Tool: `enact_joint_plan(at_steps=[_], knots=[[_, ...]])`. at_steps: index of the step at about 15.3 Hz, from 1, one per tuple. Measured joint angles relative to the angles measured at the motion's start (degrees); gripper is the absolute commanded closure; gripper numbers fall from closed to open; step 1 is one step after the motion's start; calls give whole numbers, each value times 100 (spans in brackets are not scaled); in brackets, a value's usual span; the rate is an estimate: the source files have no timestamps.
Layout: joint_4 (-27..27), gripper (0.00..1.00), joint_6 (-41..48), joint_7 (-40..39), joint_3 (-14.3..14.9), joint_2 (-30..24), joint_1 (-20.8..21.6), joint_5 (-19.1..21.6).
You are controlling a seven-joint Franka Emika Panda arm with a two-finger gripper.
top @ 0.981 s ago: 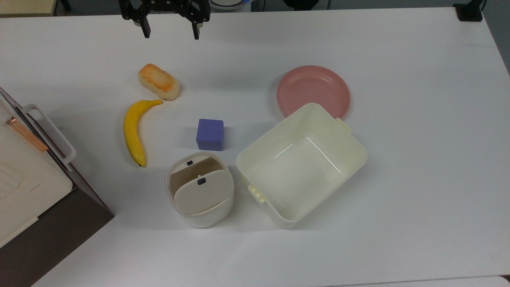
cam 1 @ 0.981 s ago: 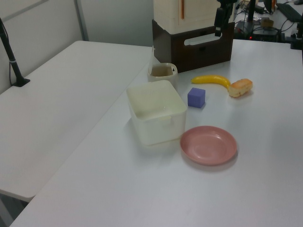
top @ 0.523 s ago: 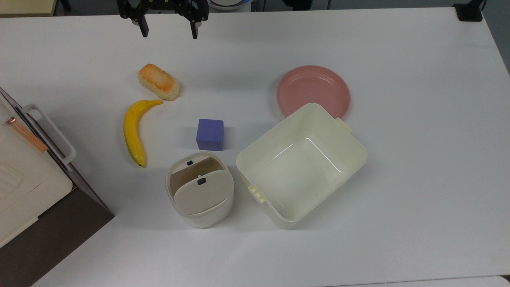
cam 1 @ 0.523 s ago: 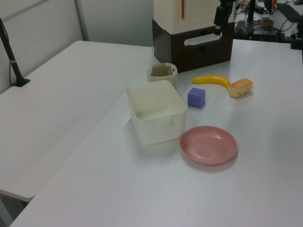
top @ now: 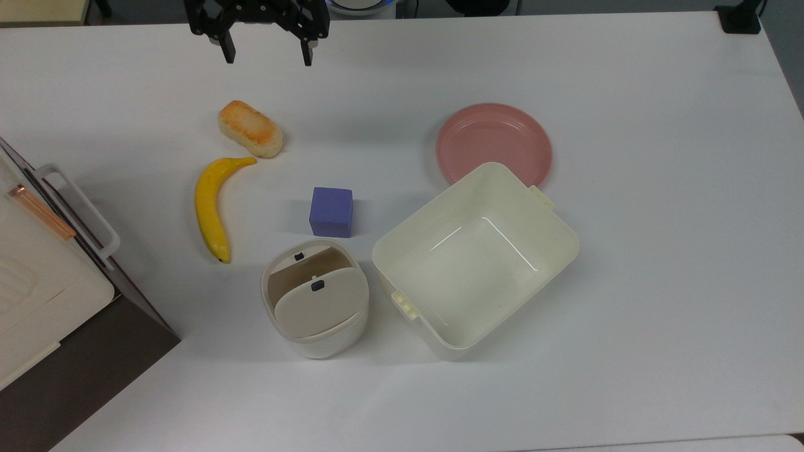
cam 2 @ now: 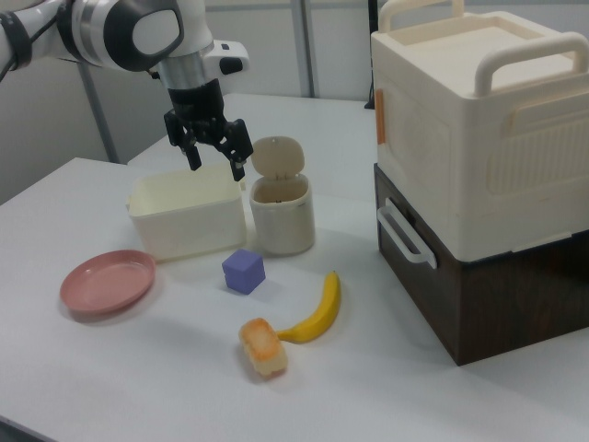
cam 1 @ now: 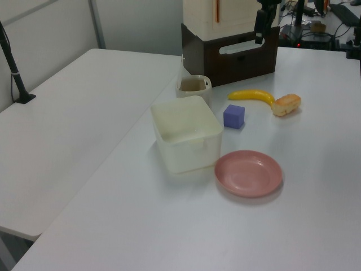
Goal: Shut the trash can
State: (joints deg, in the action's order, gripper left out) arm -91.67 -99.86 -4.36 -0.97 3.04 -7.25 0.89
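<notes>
Top view: straight down over the bench [top: 628, 314], wide, with the end effector [top: 264, 55] at the upper edge. Left view: raised, oblique, looking along the bench from the pink plate [cam 1: 249, 173] end toward the stacked boxes [cam 1: 228, 34]. Right view: lower, closer, facing from the opposite end, boxes on the right view's right. Shared by all three: trash can [top: 315, 300], tub [top: 475, 260], purple cube [top: 331, 211], banana [top: 212, 204].
</notes>
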Motion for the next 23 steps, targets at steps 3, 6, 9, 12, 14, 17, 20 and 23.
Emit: enact_joint_plan(at_steps=[3, 6, 9, 12, 14, 17, 20, 23], knots=[[0, 1, 25, -1, 0, 5, 0, 0], [0, 25, 26, -3, -1, 5, 2, 0], [0, 79, 27, -33, -1, 11, 2, -8], [0, 100, 28, -97, -15, 80, 6, -116], [11, 100, 29, -123, -37, 168, 32, -258], [224, 100, 29, -203, -41, 406, 125, -401], [590, 100, 29, -234, -39, 729, 133, -409], [1171, 100, 16, 567, -28, 1185, 117, -403]])
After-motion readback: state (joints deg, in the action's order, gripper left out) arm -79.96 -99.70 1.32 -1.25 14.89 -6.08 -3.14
